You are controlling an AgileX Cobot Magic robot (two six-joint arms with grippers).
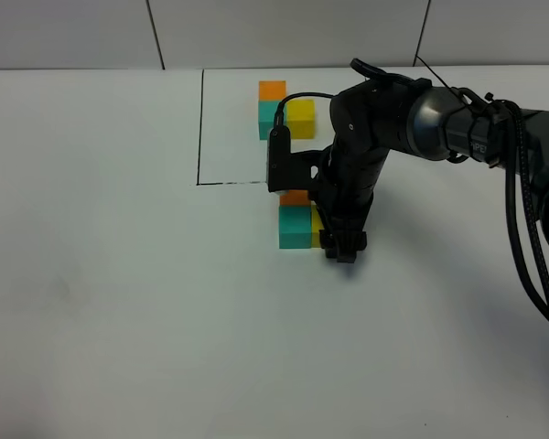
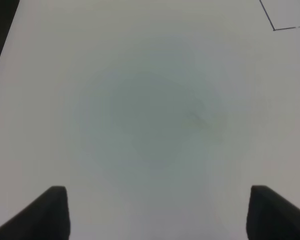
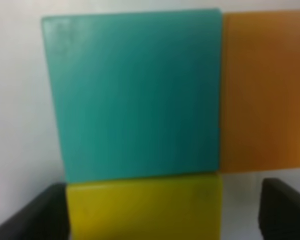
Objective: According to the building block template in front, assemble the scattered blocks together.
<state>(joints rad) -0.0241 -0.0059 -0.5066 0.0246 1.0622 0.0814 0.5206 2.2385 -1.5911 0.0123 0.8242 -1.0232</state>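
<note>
White surface [image 1: 119, 302] is carrying light, rigid, smooth cubes; right tool [image 1: 341, 249] is straddling the yellow cube [image 3: 145, 207], jaws spread; flat opposite faces suit gripping.

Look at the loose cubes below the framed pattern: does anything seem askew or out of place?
Nothing stands out. The teal cube, orange cube and yellow cube sit flush, matching the framed pattern.

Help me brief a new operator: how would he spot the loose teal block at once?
Find the black-line rectangle at the table's far edge; just outside its near line sits an unframed cluster of cubes under the right gripper. The loose teal block is its nearest-left cube, with orange behind and yellow beside it.
</note>
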